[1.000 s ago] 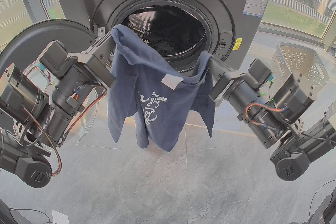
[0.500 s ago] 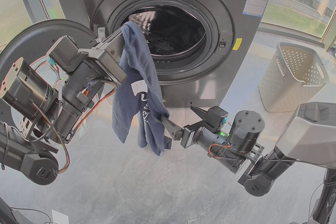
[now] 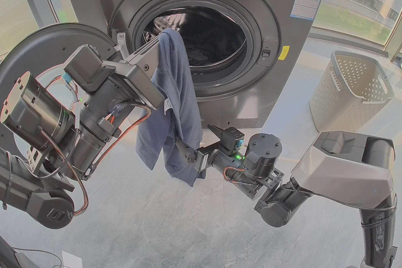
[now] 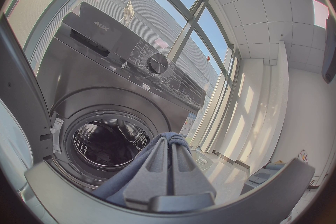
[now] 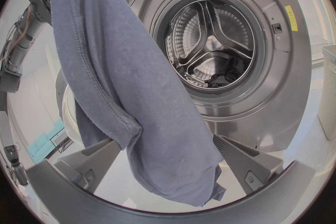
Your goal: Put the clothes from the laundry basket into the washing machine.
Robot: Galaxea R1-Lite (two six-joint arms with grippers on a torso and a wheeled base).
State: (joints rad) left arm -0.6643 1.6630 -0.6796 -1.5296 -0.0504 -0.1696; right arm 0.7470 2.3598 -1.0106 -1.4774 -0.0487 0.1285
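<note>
A: What is the left gripper doing?
B: It is squeezed tight on the top of a dark blue T-shirt. Its two fingers press together with the cloth between them.
A: How is that arm held?
B: It slants up from the seven o'clock corner of the head view. The gripper is up at the mouth of the washing machine, at about nine o'clock on the round rim.
A: Where is the T-shirt?
B: It hangs down from that gripper, in front of the machine and outside the drum. Its bottom end is above the floor.
A: And the right gripper?
B: It is wide open and holds nothing. It sits low, at about six o'clock from the mouth, and points sideways at the shirt's bottom part. In the right wrist view the cloth hangs between its two fingers. I cannot tell if they touch it.
A: What is farther out?
B: The round door is swung open at nine o'clock of the machine. Some dark clothes lie in the drum. The white laundry basket stands on the floor at four o'clock from the mouth, well apart from both grippers.
</note>
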